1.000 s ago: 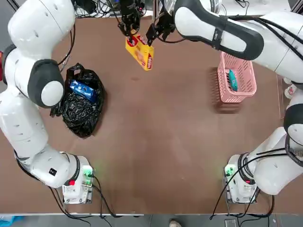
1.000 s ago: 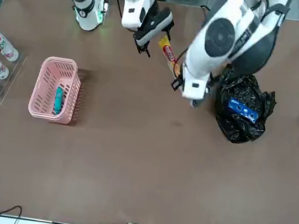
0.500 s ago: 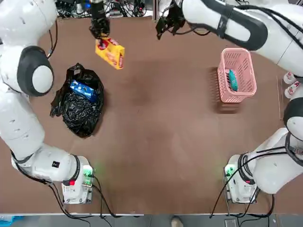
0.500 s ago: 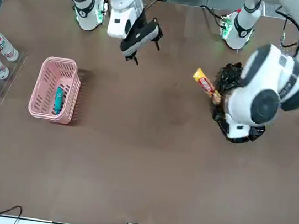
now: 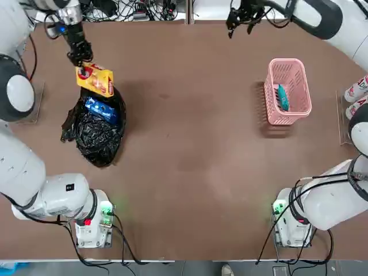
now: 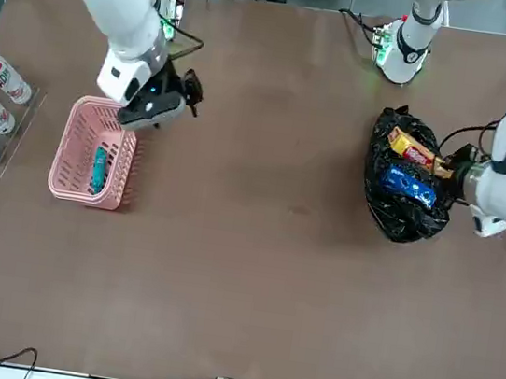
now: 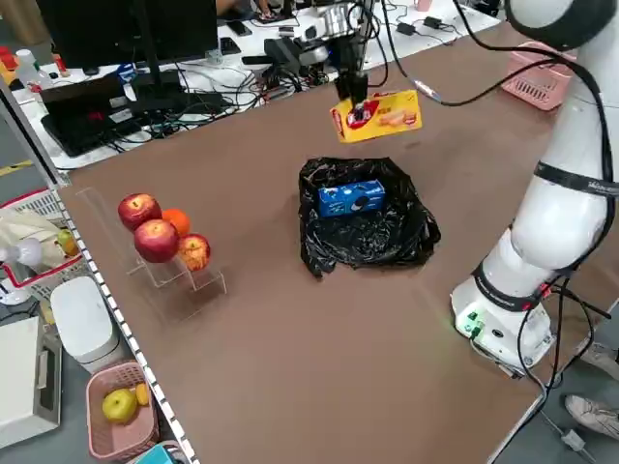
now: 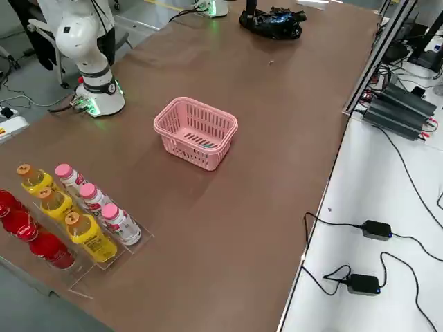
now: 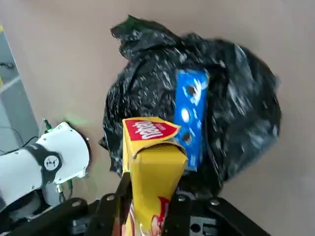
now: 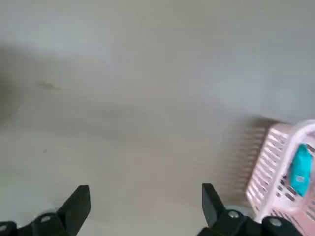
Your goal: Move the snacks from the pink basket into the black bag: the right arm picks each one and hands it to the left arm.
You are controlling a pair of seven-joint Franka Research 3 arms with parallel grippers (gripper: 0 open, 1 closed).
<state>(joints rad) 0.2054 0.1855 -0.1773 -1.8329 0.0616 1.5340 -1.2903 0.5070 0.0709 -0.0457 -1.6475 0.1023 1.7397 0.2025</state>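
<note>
Brown table [image 5: 190,155], cluttered desk [image 7: 145,82], possibly monitors behind.

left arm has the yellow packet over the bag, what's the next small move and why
Probably lower it a little and open. The left pincer is shut on the yellow packet, which hangs just above the black bag beside the blue packet already inside. The right pincer is open near the pink basket.

Glossy white arms — grey joints, black cables, green-lit bases, black fingers [image 10: 75,205].
</note>
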